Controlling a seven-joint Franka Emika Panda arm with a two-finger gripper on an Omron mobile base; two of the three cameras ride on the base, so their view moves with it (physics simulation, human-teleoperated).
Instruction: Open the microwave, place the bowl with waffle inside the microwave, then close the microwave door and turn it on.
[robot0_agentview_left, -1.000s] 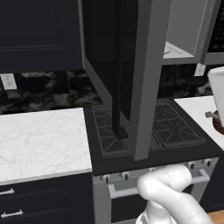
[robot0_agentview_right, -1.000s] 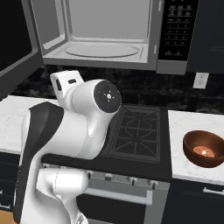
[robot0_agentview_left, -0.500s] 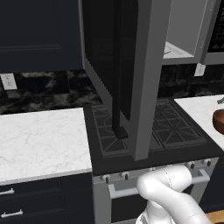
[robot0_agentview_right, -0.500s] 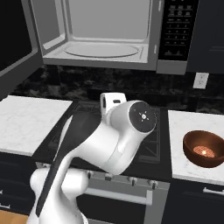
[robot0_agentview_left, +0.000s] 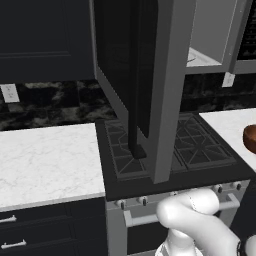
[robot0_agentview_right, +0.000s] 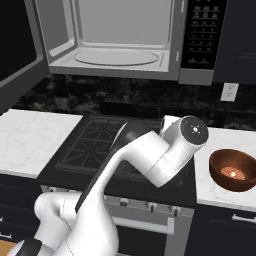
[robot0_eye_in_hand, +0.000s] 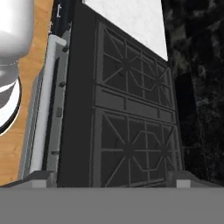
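Note:
The microwave (robot0_agentview_right: 115, 40) hangs above the stove with its pale grey interior exposed. The microwave door (robot0_agentview_left: 150, 75) is swung wide open over the burners, its dark bar handle (robot0_agentview_left: 134, 100) facing the camera; its edge also shows as the door (robot0_agentview_right: 15, 55) at far left. The reddish-brown bowl (robot0_agentview_right: 233, 169) sits on the white counter right of the stove, holding the golden waffle (robot0_agentview_right: 233, 173); the bowl's rim (robot0_agentview_left: 250, 139) peeks in at the right edge. My gripper (robot0_eye_in_hand: 111, 179) is open and empty, looking along the stove grates, left of the bowl.
The black stove (robot0_agentview_right: 95, 145) with its grates (robot0_eye_in_hand: 131, 131) lies below the microwave. White marble counters (robot0_agentview_left: 45, 160) flank it, with a dark stone backsplash (robot0_agentview_right: 125, 95) behind. The microwave's control panel (robot0_agentview_right: 197, 35) is on its right side. Dark cabinets (robot0_agentview_left: 45, 40) hang on the left.
My arm has swung to the right and lower across the stove, towards the counter with the bowl. The door, bowl and waffle have stayed put; the jaws stay wide.

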